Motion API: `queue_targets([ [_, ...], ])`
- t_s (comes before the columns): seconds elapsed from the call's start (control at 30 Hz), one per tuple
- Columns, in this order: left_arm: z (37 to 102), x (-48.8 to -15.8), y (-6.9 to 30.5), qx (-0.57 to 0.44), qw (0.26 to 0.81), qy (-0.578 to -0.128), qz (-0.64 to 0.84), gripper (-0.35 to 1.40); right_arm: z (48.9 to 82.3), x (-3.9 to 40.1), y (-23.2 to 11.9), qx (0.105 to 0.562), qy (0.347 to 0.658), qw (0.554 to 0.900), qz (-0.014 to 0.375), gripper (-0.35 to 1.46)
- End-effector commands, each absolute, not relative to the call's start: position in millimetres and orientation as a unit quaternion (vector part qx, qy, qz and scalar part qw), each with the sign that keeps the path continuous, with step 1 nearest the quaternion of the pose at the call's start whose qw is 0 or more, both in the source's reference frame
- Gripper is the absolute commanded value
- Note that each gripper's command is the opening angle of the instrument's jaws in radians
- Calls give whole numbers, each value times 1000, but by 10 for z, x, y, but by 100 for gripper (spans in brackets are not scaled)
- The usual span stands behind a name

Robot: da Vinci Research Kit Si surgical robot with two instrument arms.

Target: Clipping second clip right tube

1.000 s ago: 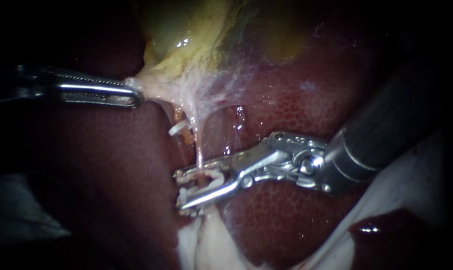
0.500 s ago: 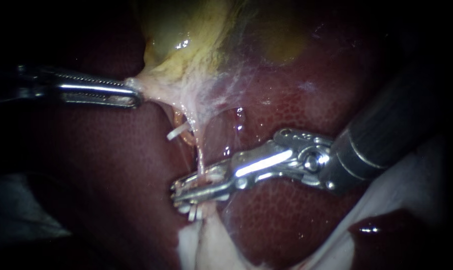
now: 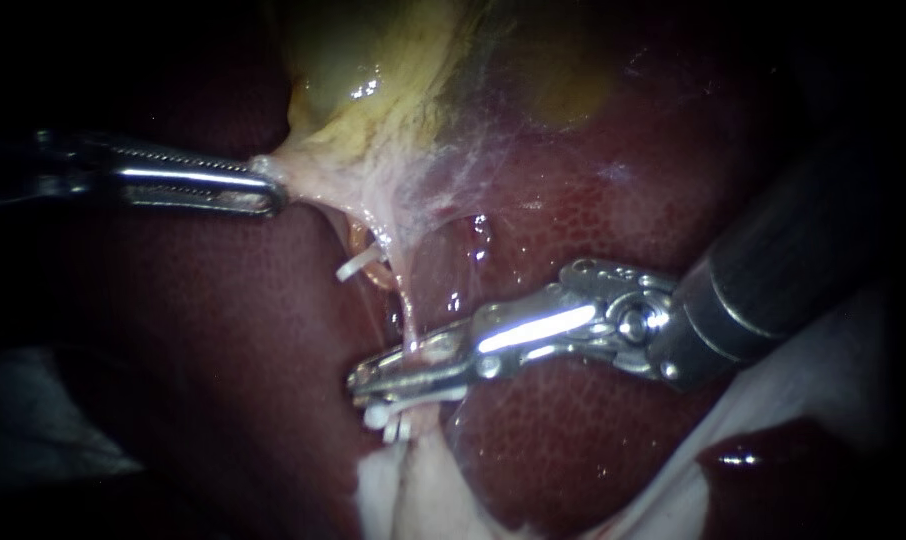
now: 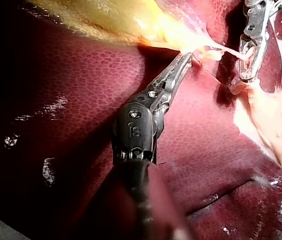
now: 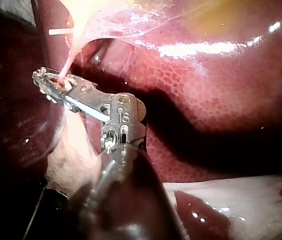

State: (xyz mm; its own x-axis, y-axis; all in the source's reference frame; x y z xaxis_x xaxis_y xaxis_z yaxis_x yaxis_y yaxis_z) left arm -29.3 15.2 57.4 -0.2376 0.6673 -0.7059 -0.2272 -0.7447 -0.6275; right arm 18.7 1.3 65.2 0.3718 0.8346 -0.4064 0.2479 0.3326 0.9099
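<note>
The yellow gallbladder point(image 3: 373, 90) lies on the dark red liver point(image 3: 593, 220). My left instrument point(image 3: 263, 190) comes in from the left, its jaws shut on the pale tissue at the gallbladder's lower end and holding it taut; the left wrist view shows the same grip point(image 4: 185, 60). A thin pale tube point(image 3: 405, 310) runs down from there. My right instrument point(image 3: 373, 385) has its jaws shut across this tube, with a white clip point(image 3: 385, 412) pressed between them. Another white clip point(image 3: 358, 264) sits higher up, just left of the tube. The right wrist view shows the tube point(image 5: 71, 55) entering the shut jaws point(image 5: 46, 82).
Whitish fatty tissue point(image 3: 413, 490) lies below the right instrument's jaws. A pale sheet point(image 3: 793, 420) covers the lower right, with a dark red wet patch point(image 3: 763, 460) on it. Thin webby strands point(image 3: 473, 150) spread from the gallbladder over the liver.
The right instrument's jaws, open around the tube a second ago, have closed on it and squeezed the white clip flat. The left instrument has held still.
</note>
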Motion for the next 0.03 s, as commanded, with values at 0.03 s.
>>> queue_targets([
  [0.03, 575, -293, 152, -543, 294, -203, 760, -35, 653, 189, 13, 529, 511, 637, 230, -35],
])
